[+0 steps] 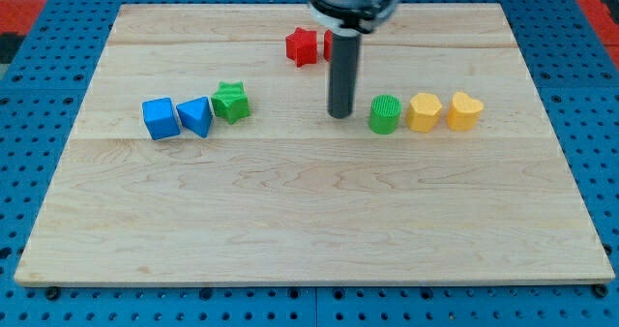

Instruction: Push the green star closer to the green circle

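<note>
The green star [231, 103] lies left of centre on the wooden board [309, 221], touching a blue triangle block [196, 116]. The green circle [385, 114] stands right of centre. My tip [340, 113] rests on the board just left of the green circle, with a small gap between them. The green star is well off to the tip's left.
A blue cube [161, 118] sits left of the blue triangle. A red star [302, 46] lies near the view's top, with another red block [330, 43] partly hidden behind the rod. A yellow hexagon-like block [424, 112] and a yellow heart [464, 111] line up right of the green circle.
</note>
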Action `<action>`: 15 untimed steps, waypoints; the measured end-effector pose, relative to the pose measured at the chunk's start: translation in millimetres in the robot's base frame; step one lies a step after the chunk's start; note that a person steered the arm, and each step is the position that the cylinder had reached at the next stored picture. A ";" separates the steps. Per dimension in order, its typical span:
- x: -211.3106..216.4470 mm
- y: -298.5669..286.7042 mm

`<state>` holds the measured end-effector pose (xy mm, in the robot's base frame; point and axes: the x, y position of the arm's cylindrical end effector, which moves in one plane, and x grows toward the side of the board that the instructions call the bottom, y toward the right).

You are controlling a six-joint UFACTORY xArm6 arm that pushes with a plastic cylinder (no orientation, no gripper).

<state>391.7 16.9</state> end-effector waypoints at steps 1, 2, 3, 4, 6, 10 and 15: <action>-32.8 -65.8; -47.3 -149.4; -43.9 -197.1; -22.5 -187.7; -4.9 -115.7; 39.0 -65.5; 37.1 -33.4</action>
<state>428.8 -16.4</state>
